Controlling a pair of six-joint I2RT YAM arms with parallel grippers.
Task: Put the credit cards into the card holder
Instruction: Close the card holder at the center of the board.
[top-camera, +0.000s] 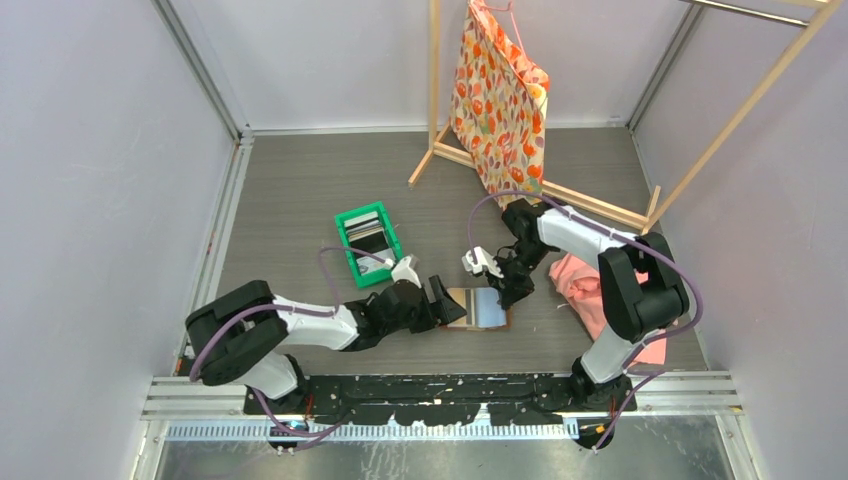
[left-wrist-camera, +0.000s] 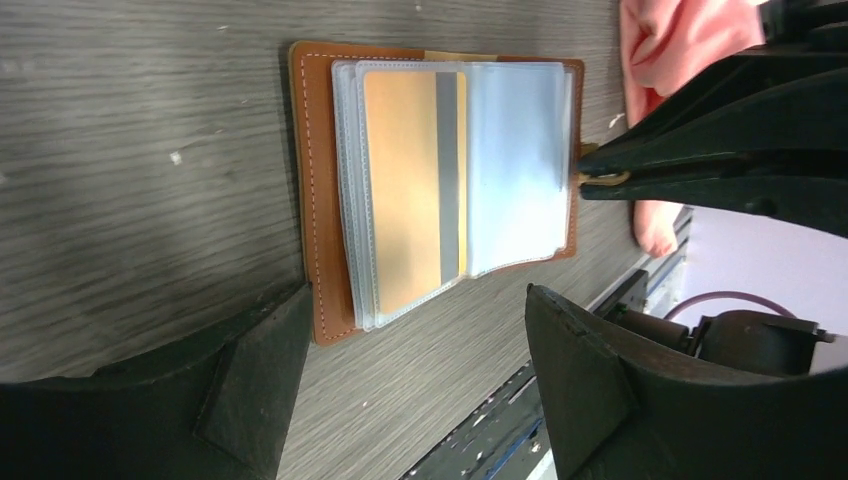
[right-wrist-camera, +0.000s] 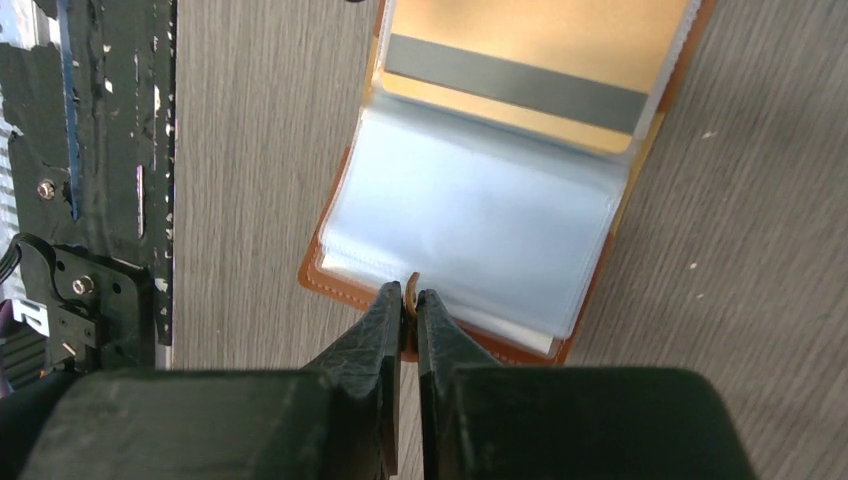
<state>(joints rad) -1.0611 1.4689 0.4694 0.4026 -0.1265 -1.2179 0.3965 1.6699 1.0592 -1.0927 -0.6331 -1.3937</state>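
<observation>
Here, near the front edge of the bench (top-camera: 300, 190), the brown card holder (top-camera: 478, 308) lies open between the two arms; the right claw (right-wrist-camera: 408, 295) is clamped tight on its snap tab (right-wrist-camera: 411, 281); the left claw (top-camera: 447, 303) hangs just beside the holder's left edge, jaws spread wide and gripping nothing; a gold card (left-wrist-camera: 405, 190) with a grey stripe sits in a clear sleeve; more credit cards (top-camera: 368, 238) show in the green bin (top-camera: 345, 240) farther back on the left.

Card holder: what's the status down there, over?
Left end effector open, empty, beside the card holder. Right end effector shut on its edge tab. Gold card sits in a clear sleeve. Nothing in the way.
</observation>
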